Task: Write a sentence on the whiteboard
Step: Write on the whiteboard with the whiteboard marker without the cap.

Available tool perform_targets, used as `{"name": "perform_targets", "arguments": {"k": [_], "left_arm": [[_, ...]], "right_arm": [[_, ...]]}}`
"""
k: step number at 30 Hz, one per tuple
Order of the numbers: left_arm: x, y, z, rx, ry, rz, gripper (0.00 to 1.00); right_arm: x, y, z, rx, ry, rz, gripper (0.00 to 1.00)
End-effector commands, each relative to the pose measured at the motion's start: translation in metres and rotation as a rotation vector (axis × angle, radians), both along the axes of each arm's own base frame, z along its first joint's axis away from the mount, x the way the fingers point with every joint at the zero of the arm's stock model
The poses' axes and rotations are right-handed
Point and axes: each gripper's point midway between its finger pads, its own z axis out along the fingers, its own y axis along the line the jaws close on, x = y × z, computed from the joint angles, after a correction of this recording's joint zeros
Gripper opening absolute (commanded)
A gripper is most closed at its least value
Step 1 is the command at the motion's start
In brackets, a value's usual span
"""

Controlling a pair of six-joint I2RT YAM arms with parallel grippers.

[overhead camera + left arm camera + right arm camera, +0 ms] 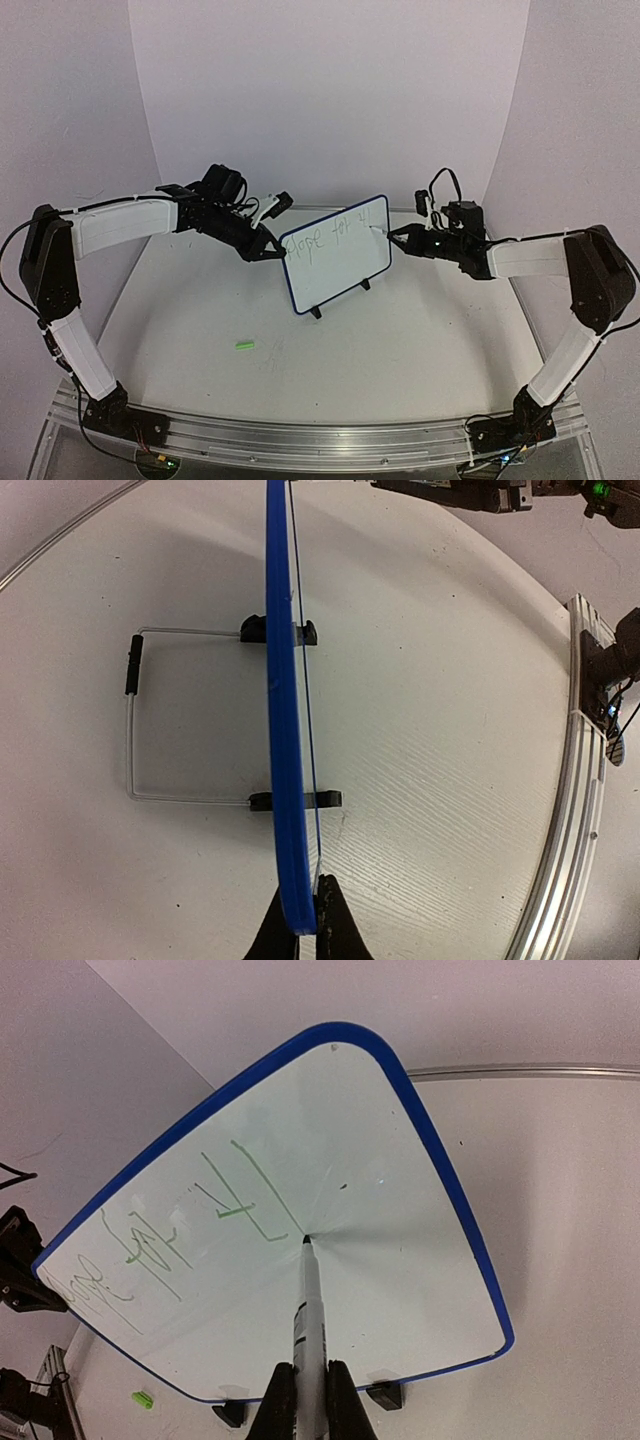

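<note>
The whiteboard, white with a blue rim, stands tilted on its wire stand mid-table and carries green handwriting along its upper part. My left gripper is shut on the board's left edge; in the left wrist view the blue rim runs edge-on into the pinched jaws of that gripper. My right gripper is shut on a grey marker. The marker's tip touches the whiteboard face at the end of the last green stroke. From above, the right gripper sits at the board's upper right.
A small green cap lies on the table in front of the board, also seen as a green cap in the right wrist view. The stand's wire loop reaches behind the board. A metal rail runs along the near edge.
</note>
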Motion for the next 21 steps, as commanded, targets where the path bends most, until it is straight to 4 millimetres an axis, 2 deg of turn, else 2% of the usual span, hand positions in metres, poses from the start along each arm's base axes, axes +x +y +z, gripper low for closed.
{"name": "perform_targets", "arguments": {"k": [1, 9, 21], "left_arm": [[-0.003, 0.007, -0.021, 0.08, 0.031, 0.004, 0.0], [-0.002, 0.007, -0.021, 0.08, 0.029, 0.005, 0.0], [-0.002, 0.007, -0.022, 0.082, 0.031, 0.004, 0.0]], "right_arm": [[0.007, 0.003, 0.019, 0.018, -0.057, -0.006, 0.0], [0.003, 0.002, 0.046, 0.04, -0.108, -0.007, 0.0], [0.007, 0.004, 0.05, 0.04, -0.121, 0.0, 0.0]]}}
